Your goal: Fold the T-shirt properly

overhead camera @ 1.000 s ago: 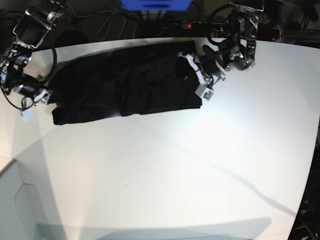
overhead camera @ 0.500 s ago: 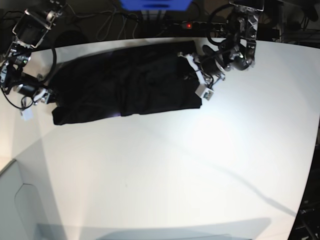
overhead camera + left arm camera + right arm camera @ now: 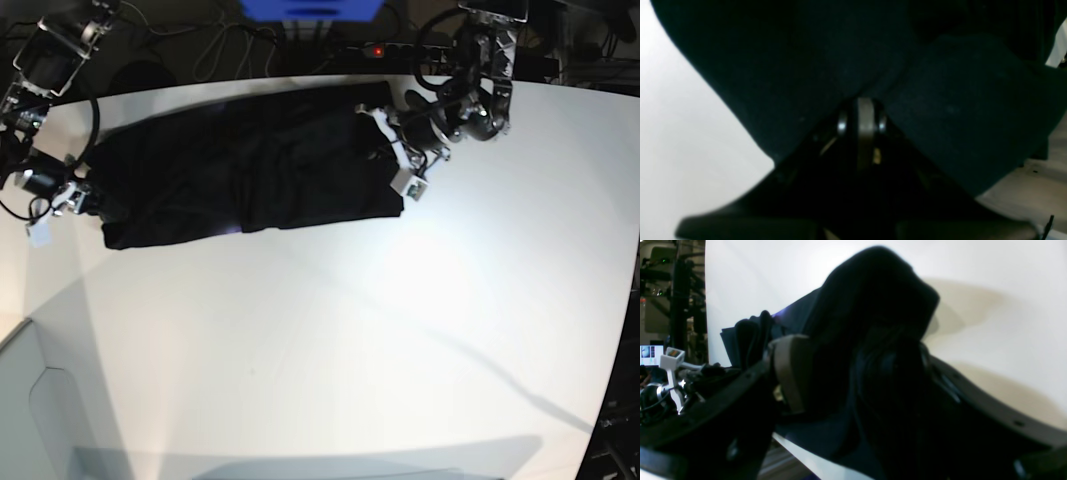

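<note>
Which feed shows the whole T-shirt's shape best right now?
The base view: the T-shirt lies as a long black band across the table, both ends visible. The left wrist view shows dark cloth filling most of the frame; the right wrist view shows one bunched end, close up.

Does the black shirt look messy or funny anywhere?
A bit. The T-shirt lies as a long band across the far side of the table, wrinkled in the middle, its near edge slanting. The left gripper and right gripper sit at its two ends. Nothing looks torn or spilled.
</note>
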`<state>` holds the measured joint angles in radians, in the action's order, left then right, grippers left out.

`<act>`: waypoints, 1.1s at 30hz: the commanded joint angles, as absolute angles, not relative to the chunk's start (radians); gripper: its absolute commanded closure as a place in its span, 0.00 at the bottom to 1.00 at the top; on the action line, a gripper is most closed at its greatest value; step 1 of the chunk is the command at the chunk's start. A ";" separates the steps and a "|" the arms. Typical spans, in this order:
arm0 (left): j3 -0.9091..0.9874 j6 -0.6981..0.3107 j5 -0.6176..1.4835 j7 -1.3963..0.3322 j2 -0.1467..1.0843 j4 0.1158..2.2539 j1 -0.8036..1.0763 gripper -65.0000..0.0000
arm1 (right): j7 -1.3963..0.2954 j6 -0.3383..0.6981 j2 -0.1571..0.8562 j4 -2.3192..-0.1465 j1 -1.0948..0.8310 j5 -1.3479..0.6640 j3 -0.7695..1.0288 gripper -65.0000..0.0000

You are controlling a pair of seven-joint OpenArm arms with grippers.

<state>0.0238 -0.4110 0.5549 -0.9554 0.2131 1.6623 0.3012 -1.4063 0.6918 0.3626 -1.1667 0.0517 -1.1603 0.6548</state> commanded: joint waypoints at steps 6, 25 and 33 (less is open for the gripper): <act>0.027 -0.389 0.503 -0.987 0.220 1.659 0.303 0.93 | -1.396 0.698 0.372 -1.181 0.064 -1.165 0.659 0.37; 0.027 -0.389 0.503 -0.987 0.225 1.662 0.309 0.93 | -1.283 0.698 0.403 -1.181 0.018 -1.061 0.545 0.37; 0.027 -0.389 0.503 -0.987 0.225 1.661 0.305 0.93 | -1.330 0.698 0.374 -1.184 0.016 -1.063 0.532 0.37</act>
<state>0.0238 -0.4110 0.5552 -0.9524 0.2161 1.6623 0.3012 -1.3094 0.6914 0.3546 -1.1725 0.0105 -1.0760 0.5278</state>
